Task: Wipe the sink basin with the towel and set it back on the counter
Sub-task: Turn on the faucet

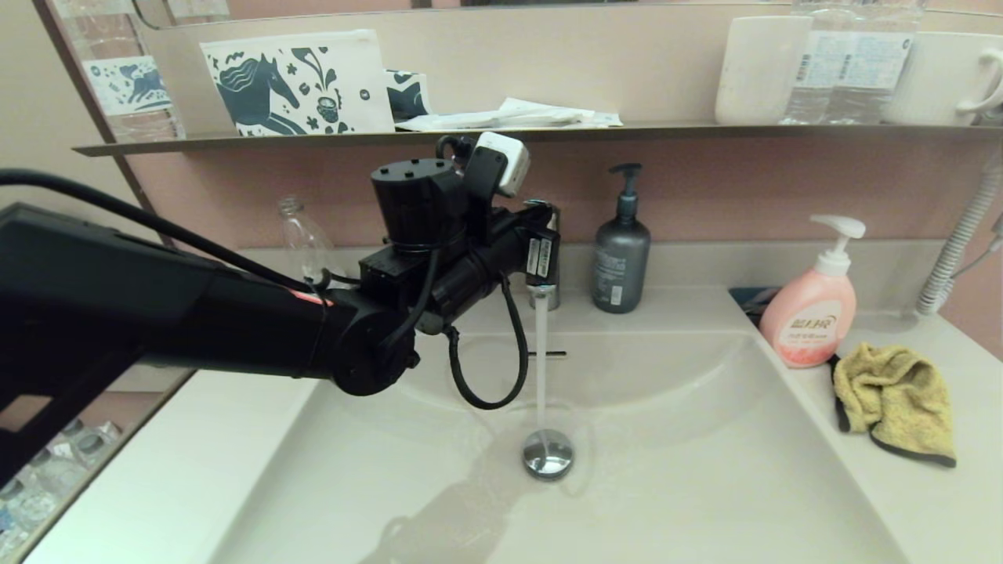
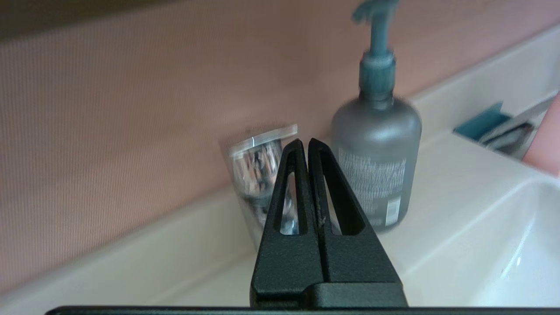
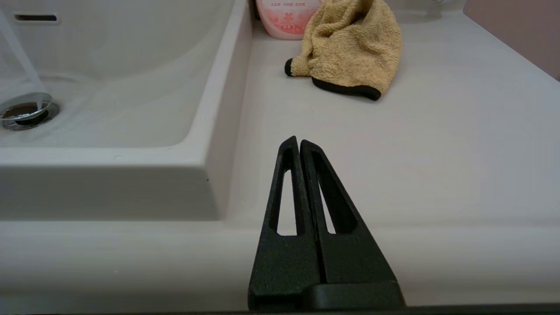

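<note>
The mustard-yellow towel (image 1: 893, 399) (image 3: 350, 48) with black edging lies crumpled on the counter (image 1: 940, 501) (image 3: 415, 153), right of the sink basin (image 1: 705, 470) (image 3: 131, 87). My left gripper (image 1: 544, 243) (image 2: 304, 142) is shut and empty, its tips at the chrome faucet (image 1: 546, 294) (image 2: 258, 175) behind the basin. Water (image 1: 541, 368) runs from the faucet onto the drain plug (image 1: 548, 453) (image 3: 27, 111). My right gripper (image 3: 299, 141) is shut and empty, low at the counter's front edge, well short of the towel; it is out of the head view.
A grey pump bottle (image 1: 620, 262) (image 2: 376, 162) stands just right of the faucet. A pink soap bottle (image 1: 811, 321) (image 3: 286, 17) stands behind the towel. A clear plastic bottle (image 1: 302, 235) stands back left. A dark wall shelf (image 1: 548, 135) overhangs the faucet.
</note>
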